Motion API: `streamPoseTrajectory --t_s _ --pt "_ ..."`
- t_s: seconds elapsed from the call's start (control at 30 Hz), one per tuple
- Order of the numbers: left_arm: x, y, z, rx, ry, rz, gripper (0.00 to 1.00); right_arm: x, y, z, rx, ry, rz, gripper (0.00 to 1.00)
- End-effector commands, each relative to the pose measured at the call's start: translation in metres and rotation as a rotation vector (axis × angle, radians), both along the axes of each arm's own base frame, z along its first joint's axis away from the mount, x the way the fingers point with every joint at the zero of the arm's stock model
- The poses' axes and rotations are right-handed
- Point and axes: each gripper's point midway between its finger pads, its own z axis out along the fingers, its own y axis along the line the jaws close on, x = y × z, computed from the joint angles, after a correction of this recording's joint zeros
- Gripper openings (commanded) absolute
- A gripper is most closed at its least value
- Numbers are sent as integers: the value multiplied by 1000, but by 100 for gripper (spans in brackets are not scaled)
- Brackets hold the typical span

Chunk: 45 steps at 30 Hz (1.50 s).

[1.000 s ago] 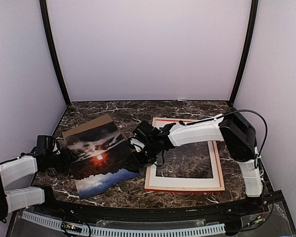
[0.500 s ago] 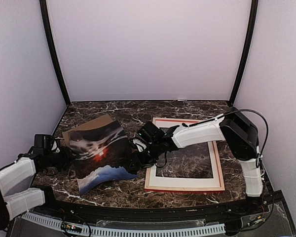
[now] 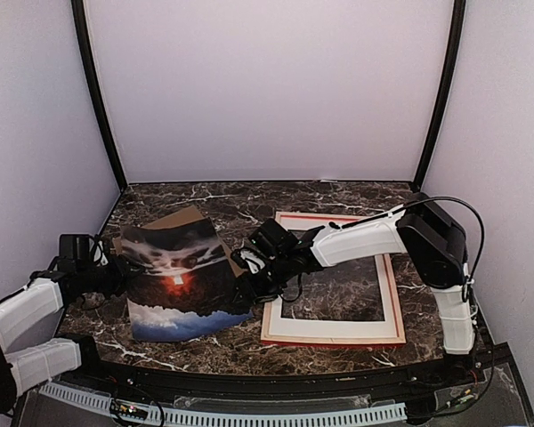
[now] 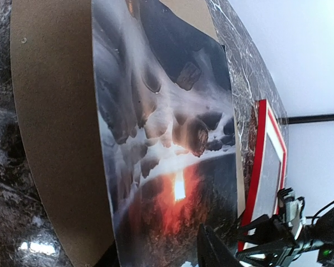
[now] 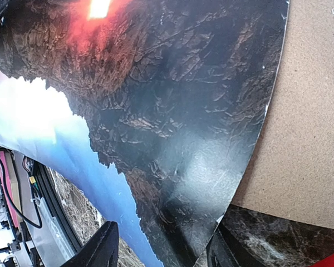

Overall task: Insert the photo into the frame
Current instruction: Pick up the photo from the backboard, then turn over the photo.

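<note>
The photo (image 3: 182, 280) is bowed and raised off the table between my two grippers, its blue edge lowest. My left gripper (image 3: 116, 276) is at the photo's left edge. In the left wrist view the photo (image 4: 167, 144) runs between the parted jaws of this gripper (image 4: 156, 245), with one finger (image 4: 211, 250) on its printed side. My right gripper (image 3: 247, 283) is at the photo's right edge. In the right wrist view a corner of the photo (image 5: 156, 100) lies between that gripper's (image 5: 164, 233) wide-apart jaws. The frame (image 3: 334, 331) lies flat to the right, pale side up.
A brown backing board (image 3: 173, 218) lies on the marble table under and behind the photo, also showing in the left wrist view (image 4: 50, 111) and the right wrist view (image 5: 312, 139). The right arm (image 3: 365, 236) reaches across the frame. Black posts and white walls enclose the table.
The photo's left side has risen a little, and the photo is bowed but still low. The left gripper's jaws have narrowed around its edge. The right arm has barely moved.
</note>
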Motion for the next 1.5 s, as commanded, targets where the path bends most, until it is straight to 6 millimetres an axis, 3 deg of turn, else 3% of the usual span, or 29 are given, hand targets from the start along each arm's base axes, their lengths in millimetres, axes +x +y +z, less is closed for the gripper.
streamPoseTrajectory --t_s 0.0,0.17,0.2,0.4,0.47,0.5,0.53,0.57,0.6,0.63,0.67,0.7,0.73,0.77,0.8,0.83,0.87,0.9,0.93,1.1,1.37,1.47 --pt "8 -3 15 22 -45 -42 32 -5 -19 -16 -75 25 -9 55" --pt "15 2 35 77 -81 -50 3 -1 -20 -5 -65 -8 1 57" --pt "15 3 38 89 -79 -55 1 3 -21 -1 -63 -23 1 58" --pt "25 3 86 123 -143 -88 0 25 -28 45 -57 -163 -10 63" --pt "32 2 119 141 -207 -103 0 30 -30 62 -50 -207 -12 65" --pt "30 0 123 161 -205 -125 0 34 -31 72 -47 -230 -17 66" --pt "35 0 144 180 -248 -132 0 37 -31 81 -41 -251 -21 66" --pt "34 0 145 213 -234 -148 0 41 -33 90 -36 -269 -28 67" --pt "37 0 167 237 -274 -147 0 44 -35 98 -31 -284 -37 68" --pt "37 4 167 282 -249 -148 0 48 -37 105 -23 -297 -46 68" --pt "41 7 190 309 -287 -137 0 52 -40 112 -19 -308 -57 68" --pt "41 9 190 349 -263 -146 0 56 -43 117 -16 -316 -69 68" --pt "46 9 211 372 -295 -144 0 59 -47 123 -13 -324 -79 68" --pt "45 10 214 409 -283 -153 0 63 -50 125 -14 -331 -89 68" --pt "48 11 237 430 -326 -148 0 67 -54 127 -18 -334 -101 68" --pt "50 12 232 468 -286 -166 0 70 -57 131 -17 -338 -112 68" --pt "58 12 248 490 -299 -168 0 72 -61 134 -15 -340 -121 68" --pt "57 12 246 530 -268 -186 0 75 -64 136 -14 -340 -130 68" --pt "66 11 258 549 -274 -192 0 77 -67 138 -9 -339 -140 68" --pt "79 -26 258 636 -221 -316 0 88 -81 146 8 -334 -186 68" --pt "98 -138 205 549 -183 -546 0 107 -117 157 32 -308 -289 69" --pt "101 -193 183 440 -211 -620 0 114 -134 162 75 -286 -342 69"
